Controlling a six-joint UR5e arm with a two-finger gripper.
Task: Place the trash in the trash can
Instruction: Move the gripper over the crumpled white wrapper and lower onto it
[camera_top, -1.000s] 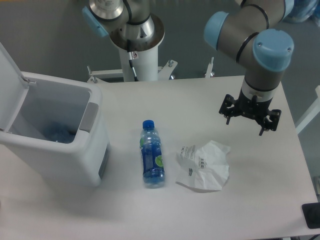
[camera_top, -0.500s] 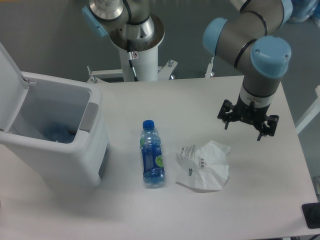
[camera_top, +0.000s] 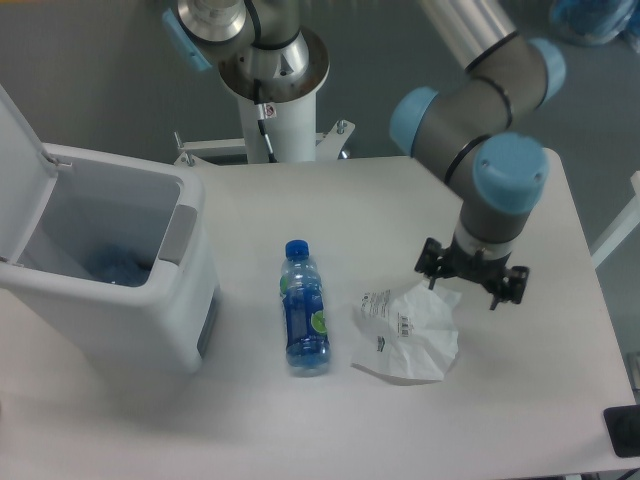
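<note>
Toward the table's (camera_top: 300, 420) right edge the claw (camera_top: 470, 281) hangs spread wide and empty over the wrapper's (camera_top: 408, 330) upper corner — a pinch there may catch only a flap and tear free. Beside it lies the bottle (camera_top: 303, 307); the bin (camera_top: 150, 300) gapes left.

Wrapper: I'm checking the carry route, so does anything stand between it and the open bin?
Yes. The bottle lies on the table between the wrapper and the trash can, whose lid is open.
</note>
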